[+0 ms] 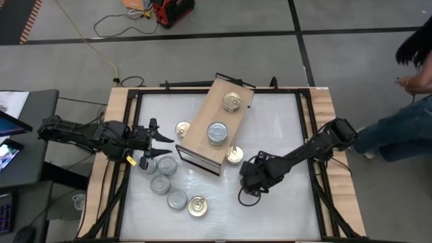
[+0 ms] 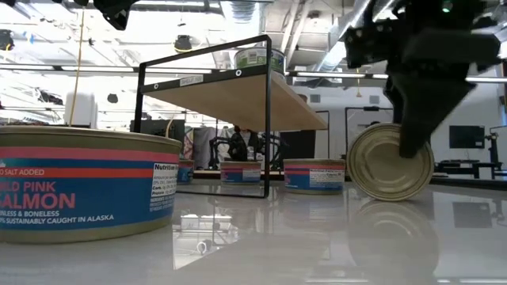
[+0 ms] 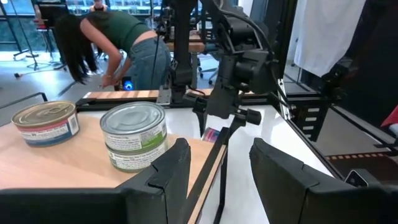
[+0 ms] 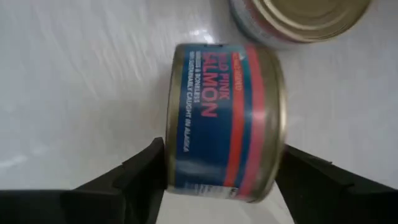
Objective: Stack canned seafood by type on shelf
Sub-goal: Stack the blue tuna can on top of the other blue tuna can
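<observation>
My right claw is spread wide around a salmon tin standing on its edge on the surface, near the shelf. My left claw waits half open beside the shelf.

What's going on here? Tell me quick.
Two robot arms are sorting tins onto a shelf. The right gripper is down on the table with its fingers open on either side of a salmon tin that stands on its edge. The left gripper hovers open and empty beside the shelf. One gold-lidded tin and two stacked silver-lidded tins sit on top of the shelf; the other tins are loose on the table.
</observation>
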